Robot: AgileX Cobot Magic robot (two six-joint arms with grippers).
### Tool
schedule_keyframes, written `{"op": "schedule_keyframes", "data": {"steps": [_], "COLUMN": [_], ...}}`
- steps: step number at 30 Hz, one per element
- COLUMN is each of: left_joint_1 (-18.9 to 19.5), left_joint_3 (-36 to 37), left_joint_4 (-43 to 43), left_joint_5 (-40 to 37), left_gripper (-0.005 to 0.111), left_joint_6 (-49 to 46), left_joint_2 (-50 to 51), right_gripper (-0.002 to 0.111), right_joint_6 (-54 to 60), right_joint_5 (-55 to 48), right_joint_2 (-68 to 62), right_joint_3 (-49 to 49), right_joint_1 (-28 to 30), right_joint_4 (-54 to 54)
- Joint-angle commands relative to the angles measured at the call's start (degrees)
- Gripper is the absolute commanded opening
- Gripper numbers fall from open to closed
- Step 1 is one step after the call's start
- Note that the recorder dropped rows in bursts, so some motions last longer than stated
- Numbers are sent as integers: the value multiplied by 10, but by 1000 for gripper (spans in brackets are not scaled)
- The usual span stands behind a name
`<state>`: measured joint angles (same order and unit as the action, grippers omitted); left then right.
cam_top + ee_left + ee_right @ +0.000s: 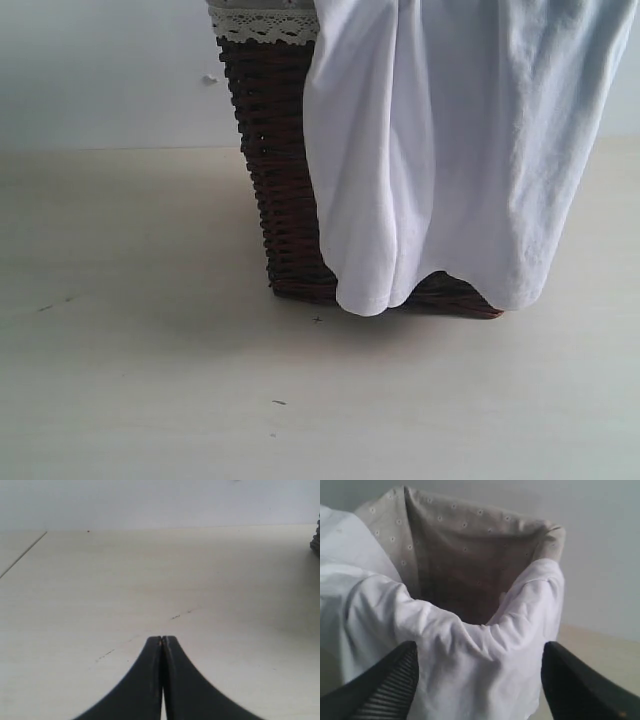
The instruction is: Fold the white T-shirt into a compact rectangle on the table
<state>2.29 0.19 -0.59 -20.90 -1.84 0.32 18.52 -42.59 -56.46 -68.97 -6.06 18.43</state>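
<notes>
The white T-shirt hangs over the rim and front of a dark wicker basket that stands on the table; its hem reaches almost down to the tabletop. In the right wrist view the T-shirt is draped over the basket's edge, and my right gripper stands open, one finger on each side of the bunched cloth, neither pressing it. My left gripper is shut on nothing, low over the bare table. Neither gripper shows in the exterior view.
The basket has a white lace trim and a beige dotted lining. A white wall stands behind the table. Small dark specks mark the tabletop in front of the basket. The basket's corner shows in the left wrist view.
</notes>
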Motion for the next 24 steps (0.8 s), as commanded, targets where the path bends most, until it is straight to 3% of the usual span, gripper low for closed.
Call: {"op": "schedule_keyframes", "data": {"steps": [1, 13, 15, 21, 24], "left_joint_1": [-2, -2, -2, -2, -2], "left_joint_3": [-2, -2, -2, -2, -2], "left_joint_4": [0, 0, 0, 0, 0], "left_joint_5": [10, 10, 10, 10, 10], "left_gripper": [0, 0, 0, 0, 0], "left_joint_6": [4, 4, 4, 4, 4], "left_joint_2": [-3, -3, -3, -3, -3], "right_gripper": [67, 63, 54, 3, 0], "right_joint_6": [43, 85, 85, 121, 138], "right_joint_5": [-12, -3, -5, 3, 30], "right_joint_2": [-85, -159, -160, -155, -152], "right_joint_3": [-32, -34, -34, -34, -34], "right_joint_1": [1, 1, 1, 1, 1], "right_joint_4": [9, 9, 9, 11, 11]}}
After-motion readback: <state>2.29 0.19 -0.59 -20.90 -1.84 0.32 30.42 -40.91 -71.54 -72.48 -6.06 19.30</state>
